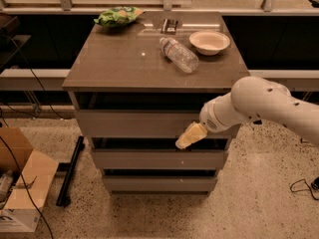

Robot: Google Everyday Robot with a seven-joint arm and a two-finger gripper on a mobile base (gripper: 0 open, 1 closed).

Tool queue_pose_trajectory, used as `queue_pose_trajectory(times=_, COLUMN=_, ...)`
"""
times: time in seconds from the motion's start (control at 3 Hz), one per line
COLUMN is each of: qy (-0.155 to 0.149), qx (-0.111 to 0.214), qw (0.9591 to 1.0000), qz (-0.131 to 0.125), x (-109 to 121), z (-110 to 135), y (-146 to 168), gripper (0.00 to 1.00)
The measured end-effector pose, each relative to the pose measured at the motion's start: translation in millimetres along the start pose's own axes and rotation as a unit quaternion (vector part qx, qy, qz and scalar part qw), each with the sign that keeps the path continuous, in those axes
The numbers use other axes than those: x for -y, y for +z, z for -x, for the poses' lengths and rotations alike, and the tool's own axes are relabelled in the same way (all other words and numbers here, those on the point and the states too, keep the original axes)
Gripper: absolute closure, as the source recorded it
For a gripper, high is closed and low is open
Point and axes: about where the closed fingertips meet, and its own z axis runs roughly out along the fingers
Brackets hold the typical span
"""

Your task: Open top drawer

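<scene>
The top drawer (139, 124) — flat grey, handleless — sits shut, the gripper (188, 136) at its lower right edge.

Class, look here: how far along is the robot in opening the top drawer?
Approach is still under way: the end effector sits at the lower edge of the top drawer. In hand: still moving toward the drawer; contact cannot be confirmed. Left: the whole pull, as the drawer does not look drawn out.

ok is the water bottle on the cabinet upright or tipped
Tipped: the water bottle lies on its side on the cabinet top. The pincer is down at the top drawer front.
</scene>
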Motion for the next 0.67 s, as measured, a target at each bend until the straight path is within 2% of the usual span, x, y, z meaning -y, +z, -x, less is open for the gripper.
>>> queue_pose_trajectory(times=0.33, qy=0.007, qx=0.005, qw=0.9999, qz=0.009, x=31.0, z=2.4, y=39.7, gripper=0.0)
queue_pose_trajectory(times=0.67, qy=0.018, qx=-0.009, qw=0.9993, qz=0.033, x=52.7, z=-3.0, y=83.9, gripper=0.0)
